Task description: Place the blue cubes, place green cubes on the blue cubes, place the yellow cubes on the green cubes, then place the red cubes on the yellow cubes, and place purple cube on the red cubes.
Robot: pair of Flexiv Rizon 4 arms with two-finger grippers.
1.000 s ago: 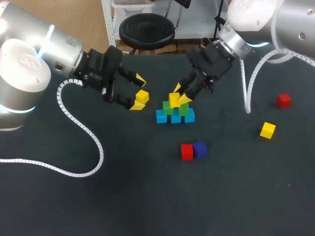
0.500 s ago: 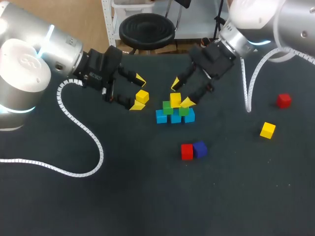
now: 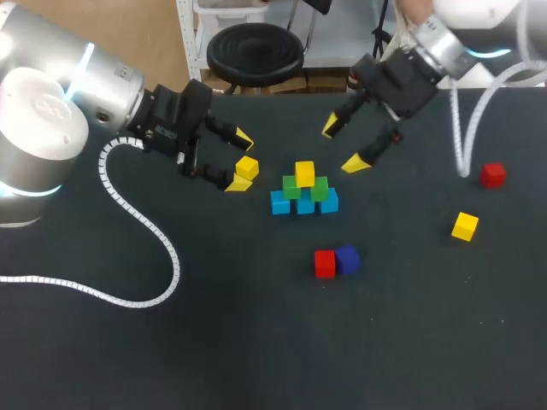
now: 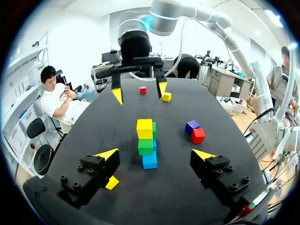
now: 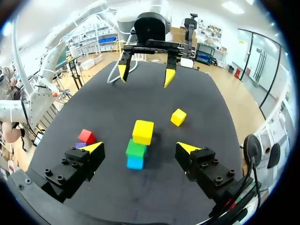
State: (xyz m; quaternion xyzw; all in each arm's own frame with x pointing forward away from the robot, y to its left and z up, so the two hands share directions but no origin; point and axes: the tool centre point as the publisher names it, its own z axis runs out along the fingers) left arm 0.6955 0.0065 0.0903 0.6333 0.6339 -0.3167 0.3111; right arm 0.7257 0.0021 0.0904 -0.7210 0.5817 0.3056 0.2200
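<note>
In the head view the yellow cube (image 3: pixel 247 167) sits between the wide-open fingers of the left gripper (image 3: pixel 238 160), close to the 7 o'clock finger, while the right gripper (image 3: pixel 342 144), also wide and empty, hangs at 1 o'clock from the stack (image 3: pixel 304 190).

This is looking like a robotics lab. Two heavy silver robot arms, the left arm (image 3: pixel 51 111) and the right arm (image 3: pixel 440 43), are reaching in over a dark table (image 3: pixel 214 342). Each is trailing a coiled white cable (image 3: pixel 176 266). Small coloured cubes (image 3: pixel 324 264) are lying scattered on the table, and some are sitting stacked in a little pile (image 3: pixel 304 175) between the arms.
</note>
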